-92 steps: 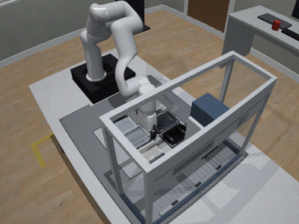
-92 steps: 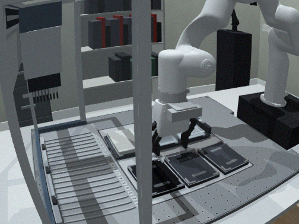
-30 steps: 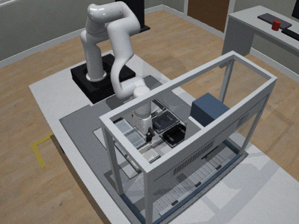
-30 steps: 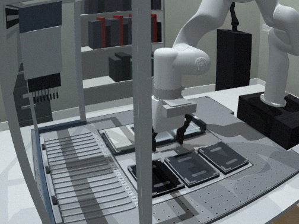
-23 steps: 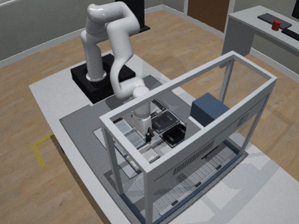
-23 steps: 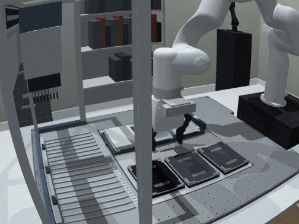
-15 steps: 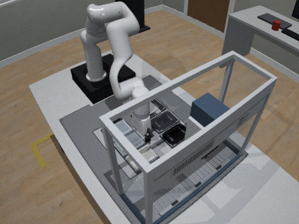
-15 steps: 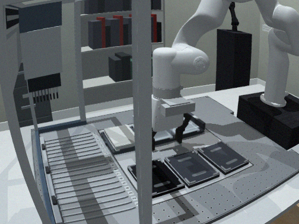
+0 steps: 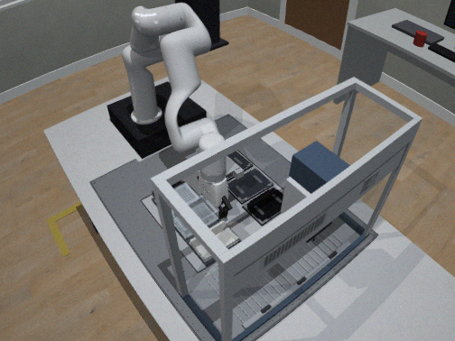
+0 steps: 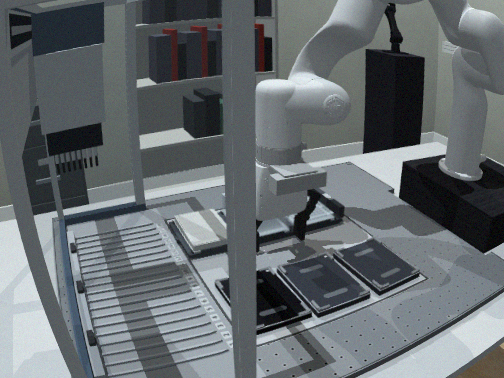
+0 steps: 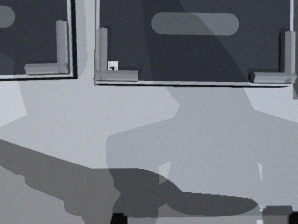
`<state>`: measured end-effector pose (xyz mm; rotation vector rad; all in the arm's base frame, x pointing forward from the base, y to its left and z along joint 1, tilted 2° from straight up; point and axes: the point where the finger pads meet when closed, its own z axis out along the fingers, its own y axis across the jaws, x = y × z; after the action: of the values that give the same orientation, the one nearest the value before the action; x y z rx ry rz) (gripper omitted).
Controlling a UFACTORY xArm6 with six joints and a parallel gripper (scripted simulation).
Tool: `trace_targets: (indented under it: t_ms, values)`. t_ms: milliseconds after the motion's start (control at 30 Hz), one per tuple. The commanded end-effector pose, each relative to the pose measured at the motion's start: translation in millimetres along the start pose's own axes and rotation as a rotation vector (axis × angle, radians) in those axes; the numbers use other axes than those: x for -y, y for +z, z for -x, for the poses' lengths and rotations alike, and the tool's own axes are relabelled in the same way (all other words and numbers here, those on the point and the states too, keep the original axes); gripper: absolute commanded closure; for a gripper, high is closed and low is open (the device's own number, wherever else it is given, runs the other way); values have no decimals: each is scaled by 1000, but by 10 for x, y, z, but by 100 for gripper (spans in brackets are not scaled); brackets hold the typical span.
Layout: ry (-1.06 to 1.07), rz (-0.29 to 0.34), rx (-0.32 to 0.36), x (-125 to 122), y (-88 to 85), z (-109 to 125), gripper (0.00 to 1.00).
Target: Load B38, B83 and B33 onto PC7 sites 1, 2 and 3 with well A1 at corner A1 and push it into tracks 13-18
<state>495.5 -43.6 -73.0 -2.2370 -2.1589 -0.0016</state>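
The plate carrier PC7 [image 9: 205,214] lies on the apron in front of the rails and carries three plates in a row. The plate nearest the rails is pale [image 10: 200,230]. The other two are partly hidden by my wrist and the frame post. The three nests [image 10: 320,282] beside the apron are dark and empty. The wrist view shows two of them [image 11: 192,40] with grey corner locators and a small white corner mark [image 11: 113,65]. My gripper [image 10: 282,227] is open and empty. It hangs low over the apron between the carrier and the nests, and only its fingertips show at the bottom edge of the wrist view.
The instrument's white frame [image 9: 289,189] surrounds the deck, and one post [image 10: 240,190] blocks part of the carrier. The loading rails [image 10: 135,295] lie beyond the apron. A blue box [image 9: 316,164] sits inside the frame, and a pipetting head [image 10: 70,145] hangs over the rails.
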Motion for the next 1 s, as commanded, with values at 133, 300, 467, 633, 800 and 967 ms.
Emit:
trace_targets:
  t_ms: [133, 300, 467, 633, 800, 967]
  values:
    - [0, 5, 0, -21, -19, 34, 0]
    - [0, 5, 0, -21, -19, 59, 0]
    - [0, 5, 0, -21, -19, 84, 0]
    - [0, 5, 0, -21, -19, 99, 0]
    - [0, 5, 0, -21, -19, 124, 0]
    - [0, 5, 0, -21, -19, 149, 0]
